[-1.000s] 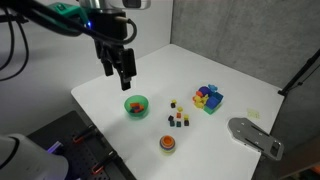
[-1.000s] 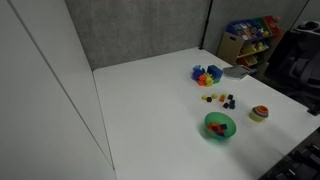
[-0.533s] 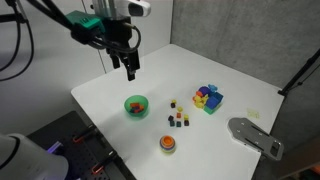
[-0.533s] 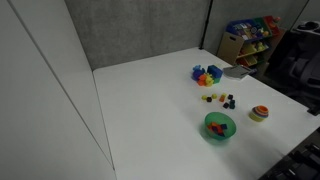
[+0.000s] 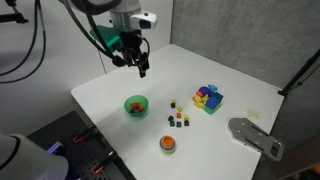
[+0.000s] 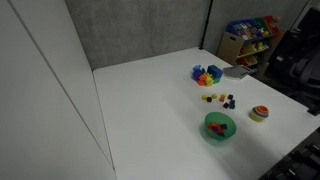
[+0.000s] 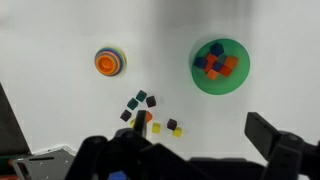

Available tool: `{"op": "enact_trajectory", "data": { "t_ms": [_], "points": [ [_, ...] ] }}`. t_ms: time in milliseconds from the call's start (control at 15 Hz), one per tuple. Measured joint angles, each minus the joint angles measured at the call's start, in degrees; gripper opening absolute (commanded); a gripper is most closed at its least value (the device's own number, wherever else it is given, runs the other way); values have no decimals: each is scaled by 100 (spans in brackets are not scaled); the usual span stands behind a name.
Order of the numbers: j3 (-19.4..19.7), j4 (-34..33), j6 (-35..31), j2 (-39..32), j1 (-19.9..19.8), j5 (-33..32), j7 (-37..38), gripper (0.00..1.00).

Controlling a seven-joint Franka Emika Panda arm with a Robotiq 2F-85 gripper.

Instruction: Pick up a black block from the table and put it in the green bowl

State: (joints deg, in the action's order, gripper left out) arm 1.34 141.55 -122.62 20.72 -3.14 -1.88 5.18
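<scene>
Three tiny black blocks lie in a loose cluster of small cubes (image 5: pixel 178 118) on the white table; in the wrist view one black block (image 7: pixel 171 124) lies beside a yellow cube and another (image 7: pixel 151 101) beside a teal one. The green bowl (image 5: pixel 135 105) (image 6: pixel 220 125) (image 7: pixel 220 66) holds several coloured cubes: blue, orange and red. My gripper (image 5: pixel 140 62) (image 7: pixel 200 126) is open and empty. It hangs high above the table, behind the bowl. It is out of one exterior view.
An orange-topped round stacking toy stands near the front edge. A blue-yellow-red toy pile (image 5: pixel 208 98) (image 6: pixel 207 74) lies beyond the cubes. A grey plate (image 5: pixel 255 137) juts from the table's side.
My gripper has come down a little and moved sideways, high above the table. The blocks and the bowl have not moved.
</scene>
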Motion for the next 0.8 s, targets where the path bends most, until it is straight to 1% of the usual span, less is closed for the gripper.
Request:
{"op": "enact_trajectory", "data": {
  "t_ms": [400, 600, 800],
  "points": [
    [-53, -2, -1324, -1255, 10, -1, 66, 100],
    [-37, -81, -1829, -1947, 10, -56, -82, 100],
    [20, -288, -2179, -2633, 10, -275, -222, 100]
  ]
}}
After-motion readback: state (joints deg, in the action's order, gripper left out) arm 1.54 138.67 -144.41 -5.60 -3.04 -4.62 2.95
